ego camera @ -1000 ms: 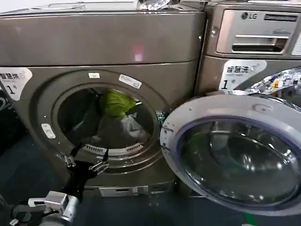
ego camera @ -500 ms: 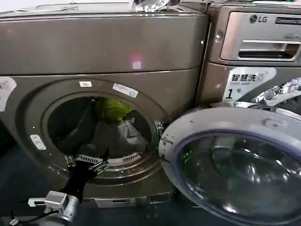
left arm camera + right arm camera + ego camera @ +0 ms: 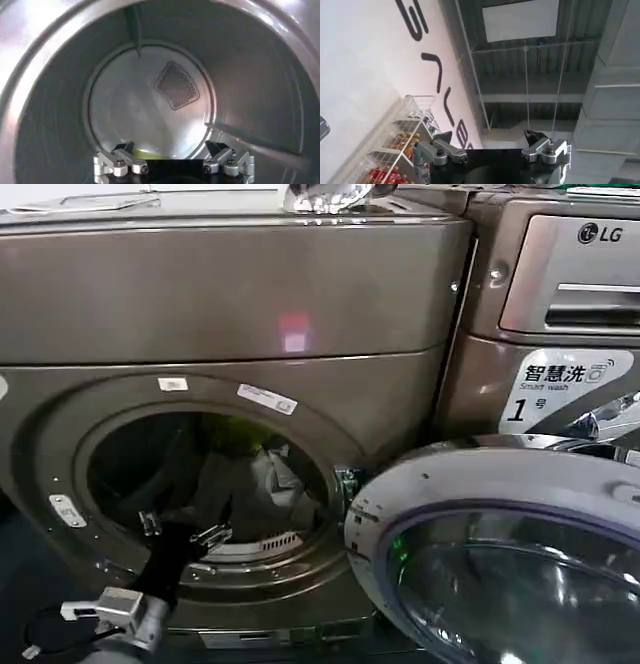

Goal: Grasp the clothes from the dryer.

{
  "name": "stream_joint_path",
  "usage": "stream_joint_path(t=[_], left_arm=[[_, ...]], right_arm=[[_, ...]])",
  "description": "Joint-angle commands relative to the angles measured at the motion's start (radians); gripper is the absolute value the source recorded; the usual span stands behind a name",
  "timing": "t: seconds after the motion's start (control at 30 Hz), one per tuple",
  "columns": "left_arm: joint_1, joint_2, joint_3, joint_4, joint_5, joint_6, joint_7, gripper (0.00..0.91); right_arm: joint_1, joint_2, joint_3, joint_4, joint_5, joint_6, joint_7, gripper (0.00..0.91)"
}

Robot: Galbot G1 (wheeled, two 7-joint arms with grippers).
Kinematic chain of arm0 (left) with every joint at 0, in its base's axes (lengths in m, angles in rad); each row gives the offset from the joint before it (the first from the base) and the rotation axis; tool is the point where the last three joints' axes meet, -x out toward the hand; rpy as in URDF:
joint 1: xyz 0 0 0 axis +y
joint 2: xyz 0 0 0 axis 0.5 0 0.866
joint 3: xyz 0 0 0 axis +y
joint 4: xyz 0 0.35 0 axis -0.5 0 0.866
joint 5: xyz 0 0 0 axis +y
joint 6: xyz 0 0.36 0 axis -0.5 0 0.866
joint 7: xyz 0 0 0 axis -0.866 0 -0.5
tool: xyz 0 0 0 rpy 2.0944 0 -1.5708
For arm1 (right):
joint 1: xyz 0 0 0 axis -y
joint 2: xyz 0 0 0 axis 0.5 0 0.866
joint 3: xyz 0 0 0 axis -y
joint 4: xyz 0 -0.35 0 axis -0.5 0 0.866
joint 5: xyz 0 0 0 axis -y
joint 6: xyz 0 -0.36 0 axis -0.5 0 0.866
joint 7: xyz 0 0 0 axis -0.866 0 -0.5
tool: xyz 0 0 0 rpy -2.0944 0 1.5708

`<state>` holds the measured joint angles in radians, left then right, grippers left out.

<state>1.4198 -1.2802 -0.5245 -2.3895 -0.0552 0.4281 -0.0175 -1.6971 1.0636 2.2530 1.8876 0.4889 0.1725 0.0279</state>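
Note:
The dryer (image 3: 230, 294) stands with its round opening facing me. Inside lie the clothes: a grey garment (image 3: 250, 484) with a dim green piece (image 3: 232, 427) above it. My left gripper (image 3: 180, 529) is open at the lower rim of the opening, its fingertips just inside the drum, below and left of the grey garment. In the left wrist view the left gripper (image 3: 172, 150) is open with nothing between the fingers, and a thin yellow-green strip of cloth (image 3: 145, 153) shows just beyond it. My right gripper (image 3: 487, 142) is open and empty, pointing up at a ceiling.
The dryer's door (image 3: 500, 574) hangs open at the lower right, close to the opening. A second machine (image 3: 560, 304) stands to the right. The drum's back wall carries a mesh vent (image 3: 176, 86). A wire shelf of goods (image 3: 395, 150) is in the right wrist view.
The dryer now looks larger and sits lower in the head view. My left gripper has moved from in front of the rim into the opening. Less of the green piece shows.

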Motion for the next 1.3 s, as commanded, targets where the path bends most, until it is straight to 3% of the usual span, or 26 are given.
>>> stream_joint_path(t=[0.03,0.33,0.63,1.3], left_arm=[[-0.012,0.001,0.003,0.011,-0.005,0.002,0.000,0.907],[-0.128,0.002,0.041,0.119,-0.015,0.016,0.011,0.907],[-0.374,-0.013,0.090,0.316,-0.050,0.050,0.010,0.907],[-0.898,-0.087,0.215,0.931,-0.013,0.020,0.012,0.907]], right_arm=[[-0.001,0.001,0.002,0.003,0.000,-0.002,0.001,0.907],[-0.027,0.035,0.031,0.056,0.017,0.005,0.000,0.907],[-0.037,0.088,0.033,0.104,0.021,0.004,-0.004,0.907],[-0.079,0.096,0.116,0.084,0.072,0.030,0.002,0.907]])
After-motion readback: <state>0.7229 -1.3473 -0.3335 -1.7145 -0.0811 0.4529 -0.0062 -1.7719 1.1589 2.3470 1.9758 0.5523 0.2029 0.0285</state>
